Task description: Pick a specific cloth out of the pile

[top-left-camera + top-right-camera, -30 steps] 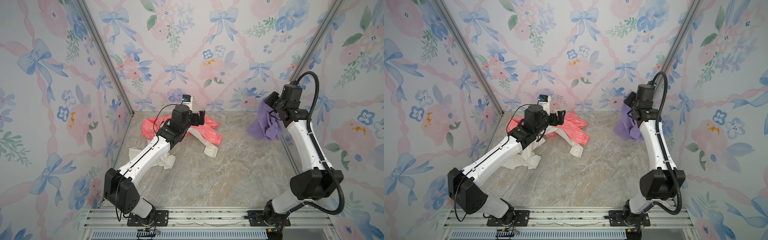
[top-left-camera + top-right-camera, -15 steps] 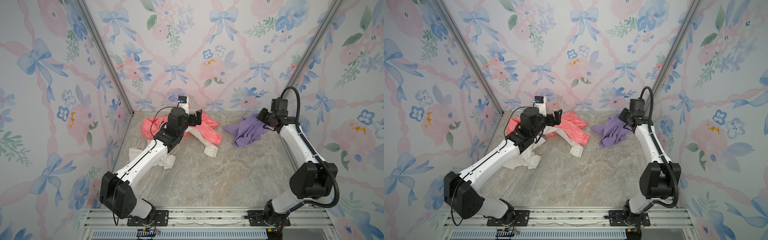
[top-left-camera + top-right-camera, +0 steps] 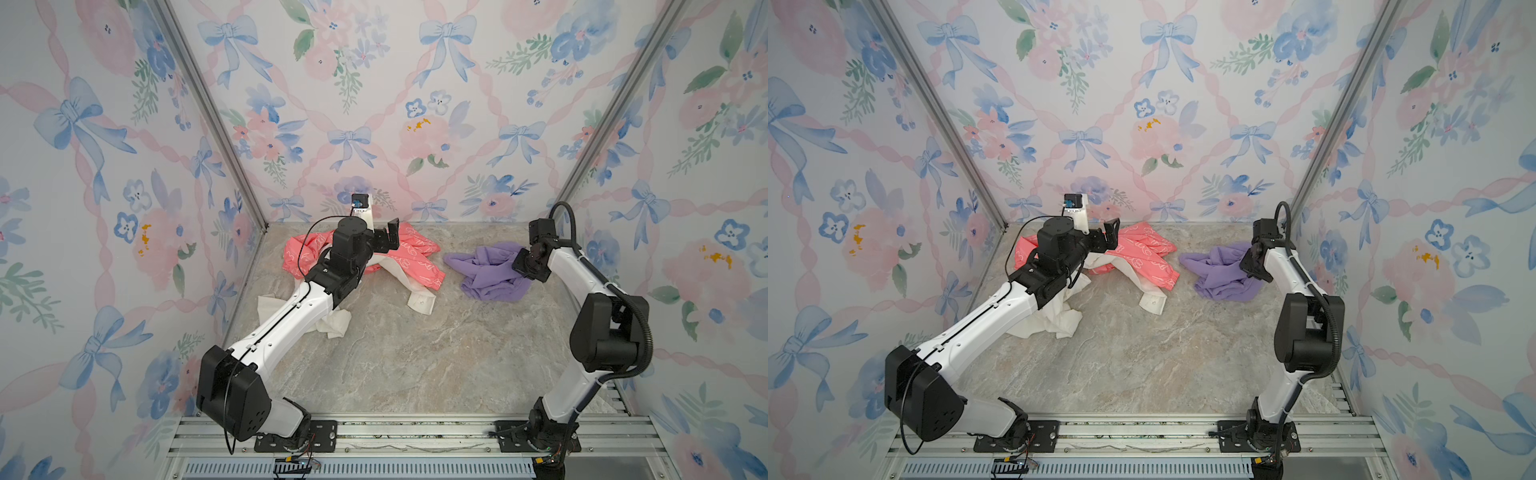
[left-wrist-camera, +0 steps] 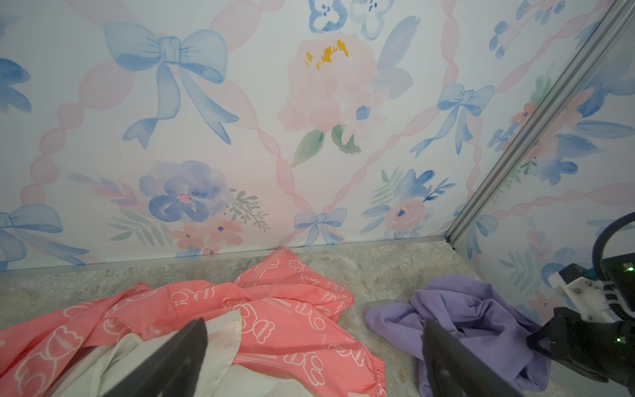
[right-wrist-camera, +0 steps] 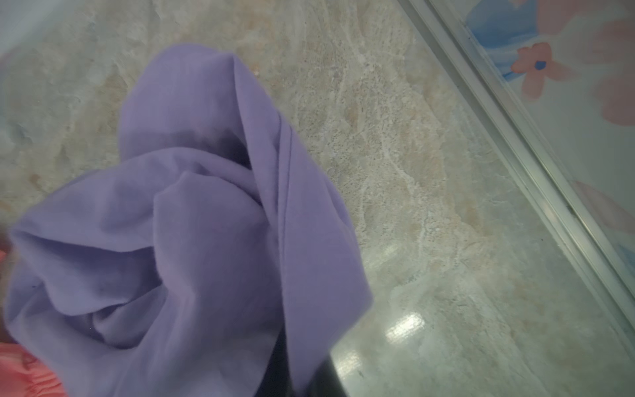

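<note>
The lavender cloth (image 3: 488, 274) lay crumpled on the marble-patterned tabletop (image 3: 415, 361), apart from the pile (image 3: 399, 266).

In both top views the cloth sat toward the far right side, with a strip of bare table between it and the pile's coral-pink garment (image 3: 1142, 257). The right gripper (image 3: 520, 266) was at the cloth's right edge. In the right wrist view purple folds (image 5: 206, 223) draped over its fingers, so whether the jaws were apart or clamped could not be told. The left gripper (image 4: 312, 361) hung above the pile with its fingers (image 4: 171, 357) spread wide and holding nothing. A cream-white shirt (image 3: 332, 324) trailed from under the pink garment toward the near left.
</note>
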